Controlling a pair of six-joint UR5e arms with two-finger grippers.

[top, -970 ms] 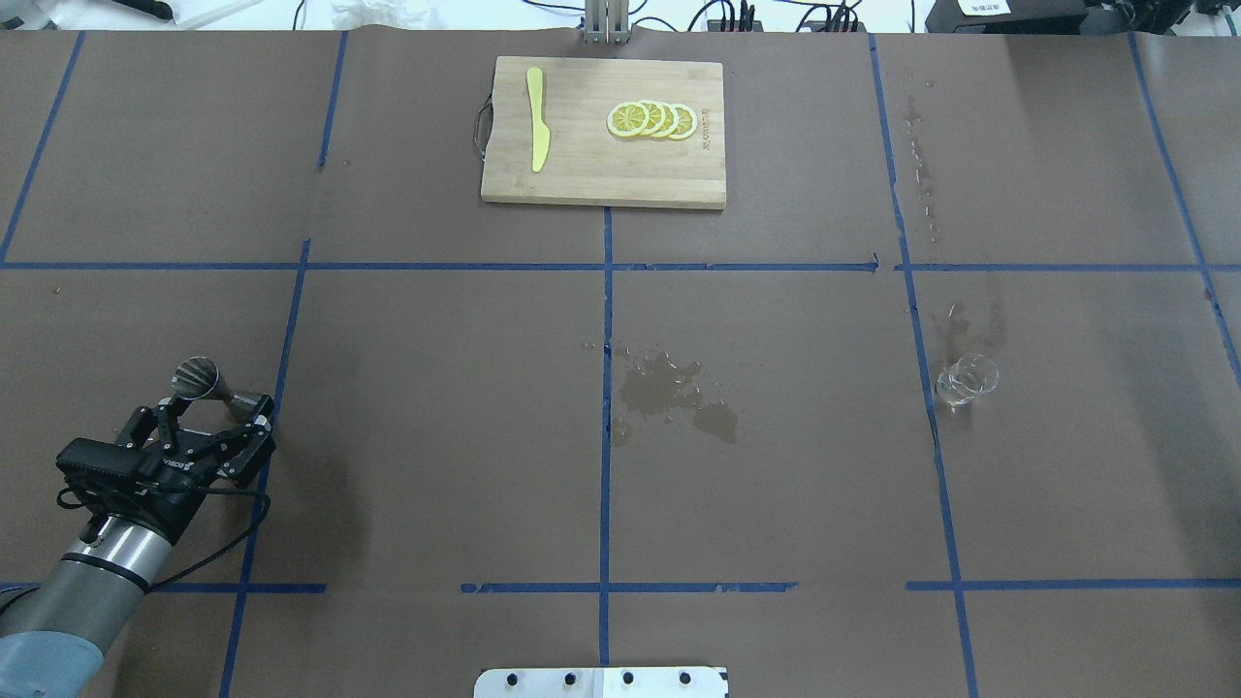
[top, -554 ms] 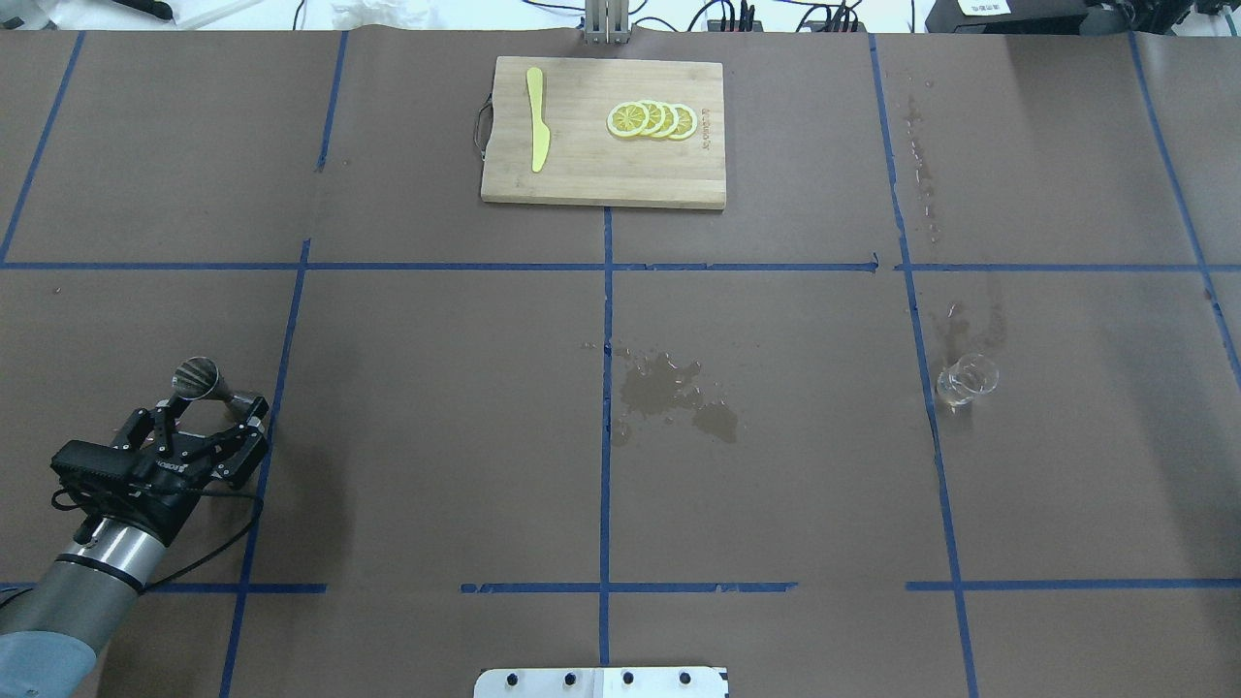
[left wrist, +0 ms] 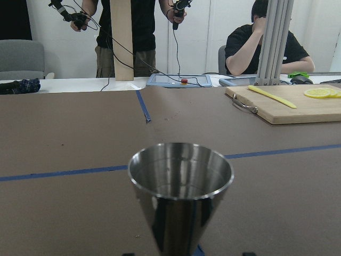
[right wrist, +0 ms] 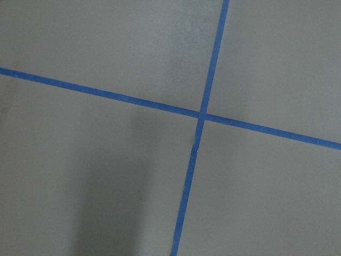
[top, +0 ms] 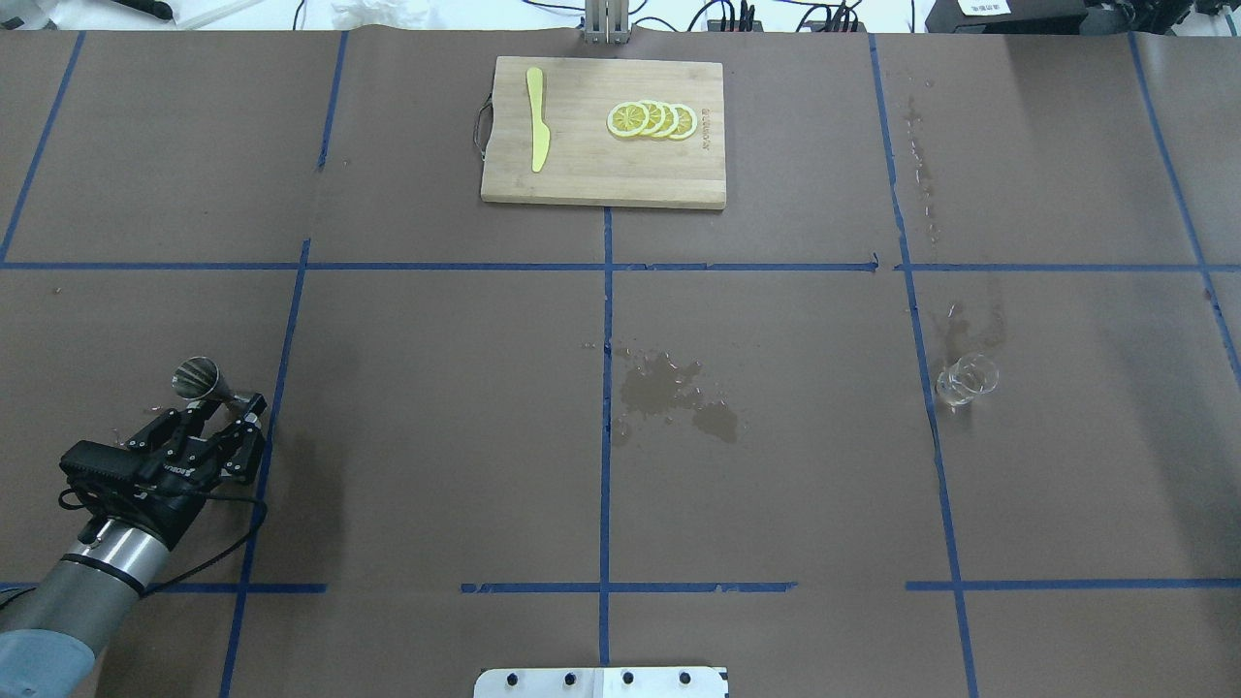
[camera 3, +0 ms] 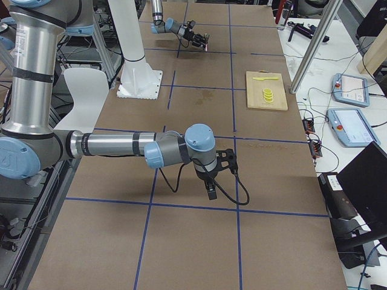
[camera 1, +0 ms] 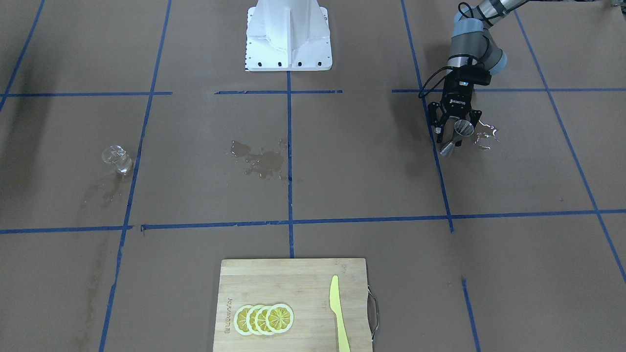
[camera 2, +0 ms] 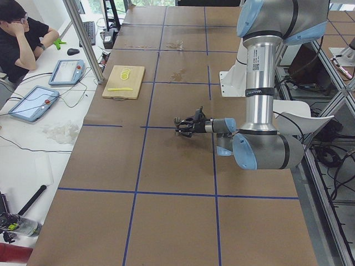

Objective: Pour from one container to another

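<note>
Table count:
- steel jigger (top: 197,377): one
- clear glass (top: 966,378): one
- cutting board (top: 601,174): one
- yellow knife (top: 536,118): one
- lemon slices (top: 628,119): four (overlapped in a row, counted by their rims)

Robot arms: two, left arm (top: 97,572) and right arm (camera 3: 115,145).

Tablets (camera 2: 67,72) on the side desk: two.

People (left wrist: 264,48) in the left wrist view: two.

- Table (top: 436,436), brown paper, blue tape grid.
- Wooden cutting board (top: 582,160), top centre of the overhead view.
- Wet patch (top: 669,393), centre.
- Clear glass (top: 966,379), right.
- Steel jigger (top: 199,378), lower left.
</note>
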